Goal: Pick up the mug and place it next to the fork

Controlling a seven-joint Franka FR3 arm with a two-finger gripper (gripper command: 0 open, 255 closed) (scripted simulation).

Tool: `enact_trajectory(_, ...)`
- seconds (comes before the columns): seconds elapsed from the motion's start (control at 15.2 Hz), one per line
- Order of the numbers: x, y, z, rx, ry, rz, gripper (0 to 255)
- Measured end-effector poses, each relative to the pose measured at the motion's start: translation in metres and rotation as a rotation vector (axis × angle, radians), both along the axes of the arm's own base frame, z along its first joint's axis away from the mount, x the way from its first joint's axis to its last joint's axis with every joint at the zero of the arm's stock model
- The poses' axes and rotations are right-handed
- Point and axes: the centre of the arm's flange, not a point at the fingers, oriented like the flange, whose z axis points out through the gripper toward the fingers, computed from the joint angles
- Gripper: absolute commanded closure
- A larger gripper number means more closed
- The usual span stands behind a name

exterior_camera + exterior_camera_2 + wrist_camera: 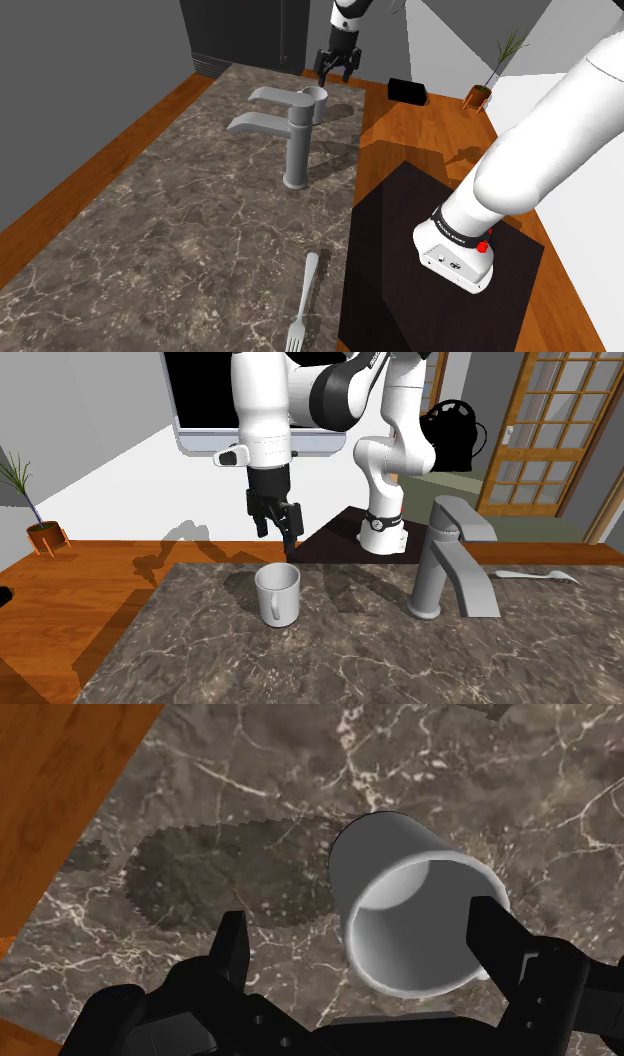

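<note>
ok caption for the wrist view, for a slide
Gripper, jaws open, hovers over the upright white mug on the marbled counter.

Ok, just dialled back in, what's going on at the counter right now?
The arm's gripper hangs open just above the mug, lined up for the pick but not touching it. The mug stands upright on the stone counter. The fork lies at the counter's other end, past the tap, so nothing has been lifted yet and the whole carry to the fork is ahead.
</note>
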Motion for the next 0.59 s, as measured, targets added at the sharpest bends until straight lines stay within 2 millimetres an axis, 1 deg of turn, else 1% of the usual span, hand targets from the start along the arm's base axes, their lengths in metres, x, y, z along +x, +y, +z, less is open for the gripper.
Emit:
enact_trajectory(0.07,0.009,-0.001,-0.006,0.005,0.001,-0.007,0)
enact_trajectory(0.13,0.019,-0.003,-0.017,0.010,0.001,-0.014,0)
enact_trajectory(0.2,0.025,-0.005,-0.025,0.013,0.001,-0.018,0)
enact_trajectory(0.4,0.031,-0.007,-0.042,0.015,0.001,-0.023,0)
enact_trajectory(0.59,0.032,-0.006,-0.058,0.015,0.001,-0.023,0)
